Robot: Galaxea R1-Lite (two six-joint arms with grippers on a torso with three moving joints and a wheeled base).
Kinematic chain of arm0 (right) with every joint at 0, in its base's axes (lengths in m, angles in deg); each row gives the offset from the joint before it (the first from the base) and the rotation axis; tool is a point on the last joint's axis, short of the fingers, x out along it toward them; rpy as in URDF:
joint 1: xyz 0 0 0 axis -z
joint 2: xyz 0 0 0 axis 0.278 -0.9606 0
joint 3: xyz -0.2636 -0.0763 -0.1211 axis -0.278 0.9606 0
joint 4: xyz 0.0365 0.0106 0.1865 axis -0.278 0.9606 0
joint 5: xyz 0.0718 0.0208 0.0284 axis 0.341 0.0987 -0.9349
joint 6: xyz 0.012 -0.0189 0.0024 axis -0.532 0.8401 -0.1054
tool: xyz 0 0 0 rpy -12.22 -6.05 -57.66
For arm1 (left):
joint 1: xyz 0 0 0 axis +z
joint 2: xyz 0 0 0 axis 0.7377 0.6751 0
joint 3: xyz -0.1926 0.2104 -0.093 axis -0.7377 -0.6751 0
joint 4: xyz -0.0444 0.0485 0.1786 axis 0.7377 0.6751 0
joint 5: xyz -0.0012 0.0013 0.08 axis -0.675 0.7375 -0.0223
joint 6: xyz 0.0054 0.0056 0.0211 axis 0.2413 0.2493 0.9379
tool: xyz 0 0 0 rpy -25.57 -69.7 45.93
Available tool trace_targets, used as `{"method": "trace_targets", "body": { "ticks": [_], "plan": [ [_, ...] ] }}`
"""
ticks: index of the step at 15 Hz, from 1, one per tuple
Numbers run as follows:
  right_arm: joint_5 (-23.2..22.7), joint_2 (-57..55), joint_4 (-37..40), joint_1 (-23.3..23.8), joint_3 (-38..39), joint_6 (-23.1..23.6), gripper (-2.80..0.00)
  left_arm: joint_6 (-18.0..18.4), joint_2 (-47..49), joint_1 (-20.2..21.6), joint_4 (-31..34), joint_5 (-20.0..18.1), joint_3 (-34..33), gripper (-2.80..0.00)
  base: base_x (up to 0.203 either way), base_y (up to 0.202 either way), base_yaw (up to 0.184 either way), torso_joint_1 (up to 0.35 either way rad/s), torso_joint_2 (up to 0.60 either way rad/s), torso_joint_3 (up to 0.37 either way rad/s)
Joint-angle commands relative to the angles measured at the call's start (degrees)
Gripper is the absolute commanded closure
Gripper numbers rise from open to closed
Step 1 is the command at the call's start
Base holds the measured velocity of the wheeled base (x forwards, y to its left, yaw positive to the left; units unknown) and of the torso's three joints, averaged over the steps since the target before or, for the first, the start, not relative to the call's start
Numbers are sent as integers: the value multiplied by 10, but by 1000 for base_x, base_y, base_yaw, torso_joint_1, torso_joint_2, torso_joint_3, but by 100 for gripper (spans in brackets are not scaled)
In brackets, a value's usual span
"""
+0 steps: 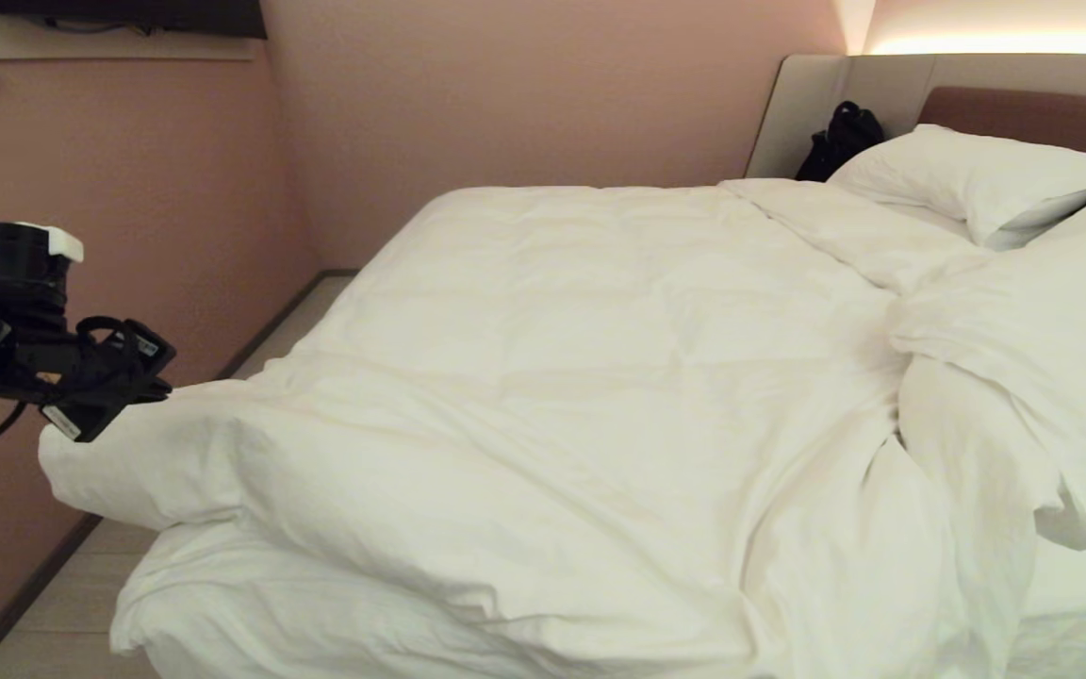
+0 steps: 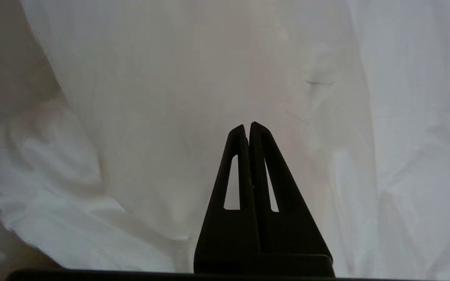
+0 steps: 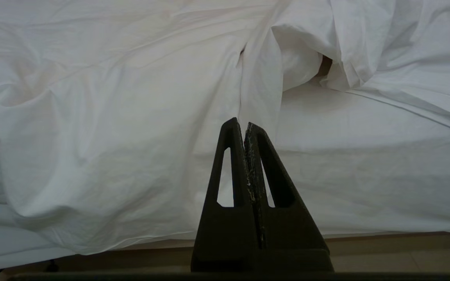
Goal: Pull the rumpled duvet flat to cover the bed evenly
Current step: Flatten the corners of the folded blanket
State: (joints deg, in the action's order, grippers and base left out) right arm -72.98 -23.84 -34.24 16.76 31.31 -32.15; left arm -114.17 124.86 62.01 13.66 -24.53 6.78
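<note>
Partly done: the puffy white duvet [image 1: 552, 377] lies bunched toward the wide bed's [image 1: 1071, 604] right edge; left gripper [image 1: 142, 391] clenched empty just over its corner, right gripper [image 3: 245, 125] clenched empty.

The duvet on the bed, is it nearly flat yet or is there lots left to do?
Partly done. The duvet lies fairly smooth across the far, wall side. In hand: the left gripper, shut, is at its corner, which juts out past the bed; it grips no cloth. Left: the bunched folds near the pillows, with bare sheet showing. The right gripper is shut and empty.

Bedroom: bed [image 1: 524, 604], pillows [image 1: 977, 174], headboard [image 1: 1033, 108]
</note>
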Motion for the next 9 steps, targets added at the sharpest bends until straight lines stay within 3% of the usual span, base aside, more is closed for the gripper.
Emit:
{"method": "trace_targets", "body": {
  "ticks": [1, 2, 4, 8, 9],
  "plan": [
    [0, 0, 0, 0, 0, 0, 0, -56, -14, 12, -4, -4, -29, 0, 0, 0, 0, 0, 0, 0],
    [0, 0, 0, 0, 0, 0, 0, -86, -14, 24, -7, -21, -38, 0, 0, 0, 0, 0, 0, 0],
    [0, 0, 0, 0, 0, 0, 0, -106, -14, 55, -9, -61, -38, 0, 0, 0, 0, 0, 0, 0],
    [0, 0, 0, 0, 0, 0, 0, -130, -3, 161, -9, -262, -40, 0, 0, 0, 0, 0, 0, 0],
    [0, 0, 0, 0, 0, 0, 0, -132, 6, 172, -9, -284, -41, 0, 0, 0, 0, 0, 0, 0]
  ]
}}
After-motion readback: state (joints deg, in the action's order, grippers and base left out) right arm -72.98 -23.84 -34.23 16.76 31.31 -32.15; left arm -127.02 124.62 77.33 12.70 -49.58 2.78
